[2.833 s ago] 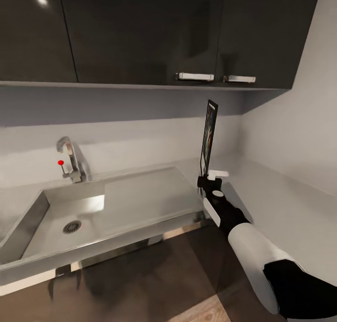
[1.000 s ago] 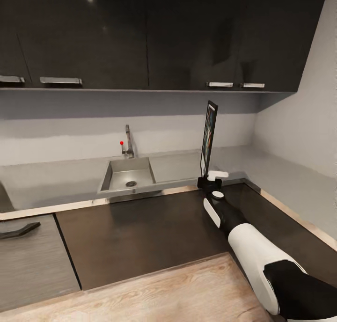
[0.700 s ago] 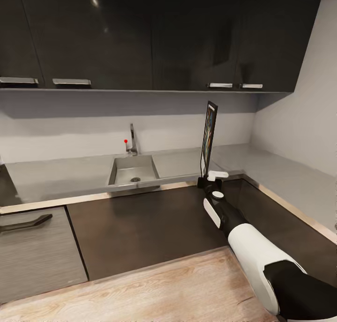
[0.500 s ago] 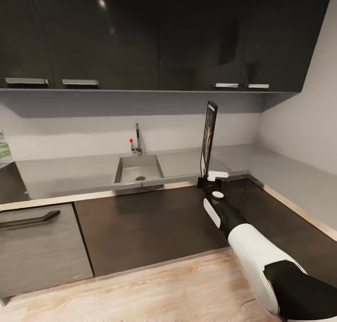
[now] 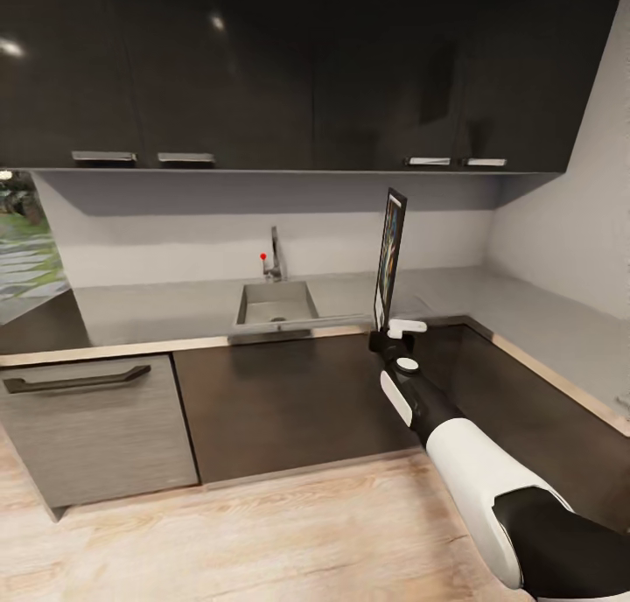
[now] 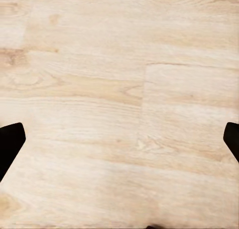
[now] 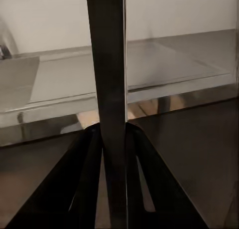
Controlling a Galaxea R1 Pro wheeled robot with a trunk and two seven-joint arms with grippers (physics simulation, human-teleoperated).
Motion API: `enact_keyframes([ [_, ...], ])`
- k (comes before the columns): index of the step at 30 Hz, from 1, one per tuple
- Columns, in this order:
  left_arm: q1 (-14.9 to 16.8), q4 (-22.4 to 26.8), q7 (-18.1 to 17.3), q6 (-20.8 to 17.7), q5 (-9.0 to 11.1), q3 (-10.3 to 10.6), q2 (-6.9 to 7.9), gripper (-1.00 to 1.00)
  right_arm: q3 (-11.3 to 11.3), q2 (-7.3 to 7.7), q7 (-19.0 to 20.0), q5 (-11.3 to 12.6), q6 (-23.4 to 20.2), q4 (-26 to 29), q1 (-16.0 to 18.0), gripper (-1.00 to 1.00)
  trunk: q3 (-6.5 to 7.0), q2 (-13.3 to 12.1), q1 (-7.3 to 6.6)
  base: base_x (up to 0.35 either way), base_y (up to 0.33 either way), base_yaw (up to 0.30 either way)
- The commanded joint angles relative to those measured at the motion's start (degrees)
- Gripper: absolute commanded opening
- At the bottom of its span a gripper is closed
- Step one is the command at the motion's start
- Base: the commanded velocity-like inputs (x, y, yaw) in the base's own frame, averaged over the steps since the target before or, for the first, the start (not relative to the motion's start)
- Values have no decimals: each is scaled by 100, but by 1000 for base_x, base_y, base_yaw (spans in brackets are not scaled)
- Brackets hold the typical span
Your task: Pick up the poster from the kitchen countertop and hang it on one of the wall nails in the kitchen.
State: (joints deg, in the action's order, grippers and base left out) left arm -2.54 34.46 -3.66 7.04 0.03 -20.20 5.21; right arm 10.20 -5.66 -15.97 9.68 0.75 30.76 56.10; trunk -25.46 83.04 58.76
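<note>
Transport step in hand: right gripper (image 5: 390, 332) jaws clamp the upright poster (image 5: 390, 254) at centre frame, left jaws spread empty; a wall nail must next be located.

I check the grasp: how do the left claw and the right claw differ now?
The right claw is shut on the thin black-framed poster, held upright; the left claw is open and holds nothing. The right points toward the grey countertop, the left toward the pale wooden floor. Both have dark fingers.

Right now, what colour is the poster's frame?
Black, clearest in the head view on the poster.
</note>
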Motion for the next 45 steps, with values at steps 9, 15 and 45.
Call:
enact_keyframes([
  [9,0,6,-38,8,-3,-19,-2,100,44,6,-20,69,18,6,6,-100,-5,4,-3,-341,0,1],
  [15,0,7,-38,8,-3,-19,-2,100,51,10,598,65,4,364,-2,-100,-5,4,-3,-251,0,0],
  [45,0,6,-32,1,-3,-19,37,100,39,691,7496,-339,9,689,-429,-100,-5,4,-3,-13,0,0],
])
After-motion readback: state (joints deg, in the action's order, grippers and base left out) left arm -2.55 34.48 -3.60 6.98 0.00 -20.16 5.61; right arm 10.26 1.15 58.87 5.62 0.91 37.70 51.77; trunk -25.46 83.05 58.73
